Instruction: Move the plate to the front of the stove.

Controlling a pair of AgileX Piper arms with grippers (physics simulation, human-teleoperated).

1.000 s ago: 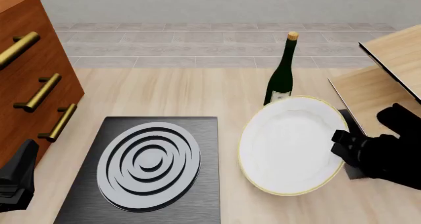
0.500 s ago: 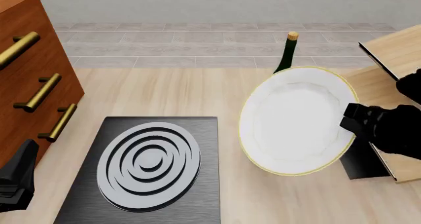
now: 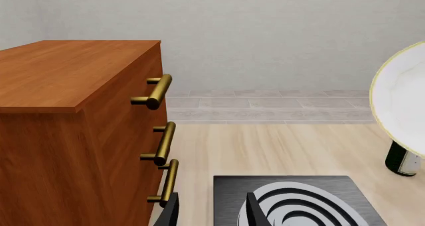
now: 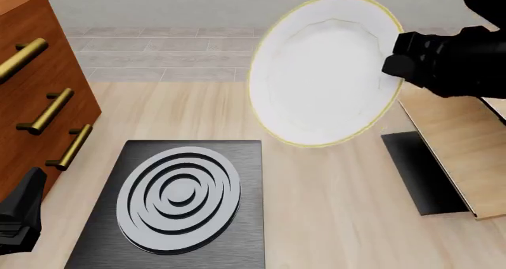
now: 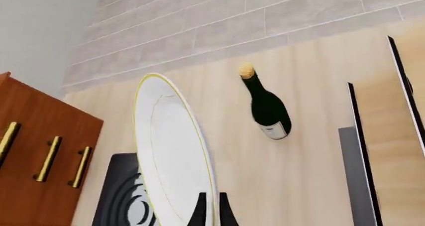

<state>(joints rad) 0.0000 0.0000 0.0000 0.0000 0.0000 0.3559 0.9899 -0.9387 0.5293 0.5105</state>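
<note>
Front view: the plate (image 4: 324, 70), round, shallow and white with a thin gold-yellow rim, is held off the table, tilted steeply, right of and beyond the stove (image 4: 175, 207). The right gripper (image 4: 397, 60) is clamped on the plate's right edge. The left gripper (image 4: 20, 213) rests at the near left; its fingers (image 3: 256, 211) stand apart, holding nothing.
</note>
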